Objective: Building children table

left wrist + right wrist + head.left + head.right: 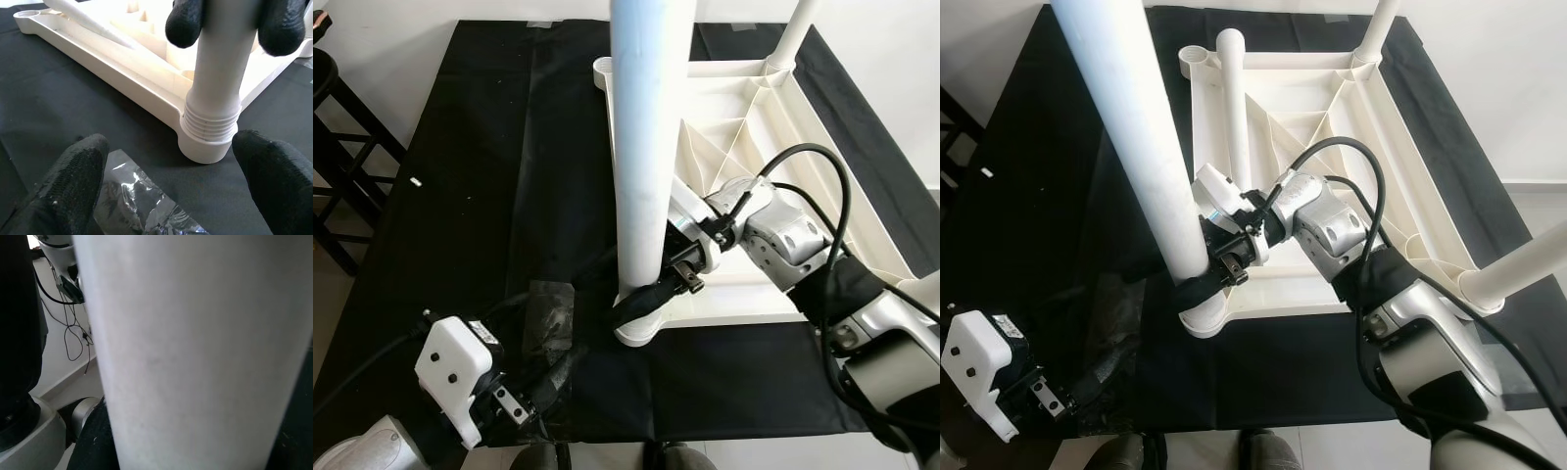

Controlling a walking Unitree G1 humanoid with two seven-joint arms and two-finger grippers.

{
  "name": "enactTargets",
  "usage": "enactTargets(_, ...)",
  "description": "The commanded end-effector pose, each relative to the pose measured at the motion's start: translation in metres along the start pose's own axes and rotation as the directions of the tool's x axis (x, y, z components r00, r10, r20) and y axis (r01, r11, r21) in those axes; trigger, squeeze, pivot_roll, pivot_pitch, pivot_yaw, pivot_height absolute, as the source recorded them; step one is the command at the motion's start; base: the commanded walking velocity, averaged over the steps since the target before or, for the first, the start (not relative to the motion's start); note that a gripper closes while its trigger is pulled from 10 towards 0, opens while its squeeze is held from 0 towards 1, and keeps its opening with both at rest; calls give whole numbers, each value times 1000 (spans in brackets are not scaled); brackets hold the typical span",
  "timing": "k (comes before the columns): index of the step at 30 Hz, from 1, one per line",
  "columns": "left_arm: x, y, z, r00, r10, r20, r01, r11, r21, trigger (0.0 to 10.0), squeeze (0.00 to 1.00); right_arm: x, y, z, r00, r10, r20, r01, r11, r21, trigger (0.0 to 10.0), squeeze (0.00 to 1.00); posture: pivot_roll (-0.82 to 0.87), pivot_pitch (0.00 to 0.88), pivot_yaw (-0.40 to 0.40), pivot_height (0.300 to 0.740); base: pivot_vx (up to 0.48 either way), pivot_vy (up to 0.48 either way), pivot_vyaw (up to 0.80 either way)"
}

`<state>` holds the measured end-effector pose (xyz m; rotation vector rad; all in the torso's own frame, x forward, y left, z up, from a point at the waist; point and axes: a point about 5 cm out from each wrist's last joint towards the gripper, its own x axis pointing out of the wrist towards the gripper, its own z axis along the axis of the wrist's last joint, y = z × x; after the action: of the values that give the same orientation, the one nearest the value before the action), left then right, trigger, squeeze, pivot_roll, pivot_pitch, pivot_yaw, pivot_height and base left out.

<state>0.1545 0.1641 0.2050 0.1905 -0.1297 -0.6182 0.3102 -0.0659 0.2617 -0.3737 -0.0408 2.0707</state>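
Right gripper (1226,257): clamped low on the near white leg (1141,157), one black finger on each side, just above the corner socket (1203,315).
Left gripper (524,392): fingers spread apart and holding nothing, low over the black cloth (470,196), near the robot and apart from the table.
Near leg: standing almost upright in the near-left corner of the upturned tabletop (1322,108); in the left wrist view its thread (209,123) shows several ridges above the socket rim, so it looks not fully screwed home.
Tabletop: white plastic, lying ribbed underside up on the cloth.
Other legs: one at the far right corner (1379,29), one at the near right corner (1518,266), and a thinner one leaning near the far-left corner (1234,108).
Plastic wrap: a crumpled clear piece (142,200) lies on the cloth just before the left gripper.
Risk: turning the leg while it is tilted could cross the thread and jam it.
Risk: nothing holds the tabletop down, so twisting may slide it on the cloth.
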Motion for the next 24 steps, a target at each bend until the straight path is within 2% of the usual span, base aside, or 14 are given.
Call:
enactTargets(1,-1,-4,0,1000,-5,10,5,1000,-10,10000,0,4,1,-44,991,-91,-100,103,987,121,10000,0,50,318,-92,740,0,0,0)
enactTargets(6,0,-3,0,1000,8,11,-8,1000,-7,10000,0,4,4,-58,947,-291,-139,309,941,136,10000,0,42,318,-89,740,0,0,0)
enactTargets(8,0,-3,0,1000,8,11,-8,1000,-7,10000,0,4,4,-58,947,-291,-139,309,941,136,10000,0,42,318,-89,740,0,0,0)
enactTargets(9,0,-2,-1,1000,9,11,-9,1000,-6,10000,0,4,9,-61,920,-362,-153,384,910,155,10000,0,34,312,-89,740,0,0,0)
enactTargets(12,0,-1,-1,1000,9,11,-9,1000,-5,10000,0,5,13,-63,900,-403,-164,428,888,167,10000,0,33,310,-88,740,0,0,0)
enactTargets(13,1,0,-2,1000,7,10,-7,1000,-4,10000,0,7,18,-67,867,-460,-193,492,853,176,10000,0,24,303,-84,740,0,0,0)
enactTargets(14,2,2,-3,1000,3,10,-3,1000,0,10000,0,9,17,-73,749,-616,-243,661,717,221,10000,0,20,296,-82,740,0,0,0)
enactTargets(15,2,2,-3,1000,3,10,-3,1000,0,10000,0,9,17,-73,749,-616,-243,661,717,221,10000,0,20,296,-82,740,0,0,0)
enactTargets(17,3,6,-5,1000,0,8,0,1000,7,10000,0,11,23,-84,527,-771,-357,850,472,236,10000,0,6,277,-70,740,0,0,0)
enactTargets(18,3,6,-5,1000,0,8,0,1000,7,10000,0,11,23,-84,527,-771,-357,850,472,236,10000,0,6,277,-70,740,0,0,0)
enactTargets(19,4,7,-6,1000,1,7,-1,1000,9,10000,0,12,26,-87,465,-798,-382,885,405,232,10000,0,5,273,-68,740,0,0,0)
enactTargets(21,4,7,-6,1000,1,7,-1,1000,9,10000,0,12,26,-87,465,-798,-382,885,405,232,10000,0,5,273,-68,740,0,0,0)
enactTargets(23,6,13,-7,1000,0,12,0,1000,20,10000,0,11,24,-89,351,-860,-370,931,278,239,10000,0,9,247,-57,740,0,0,0)
enactTargets(24,6,13,-7,1000,0,12,0,1000,20,10000,0,11,24,-89,351,-860,-370,931,278,239,10000,0,9,247,-57,740,0,0,0)
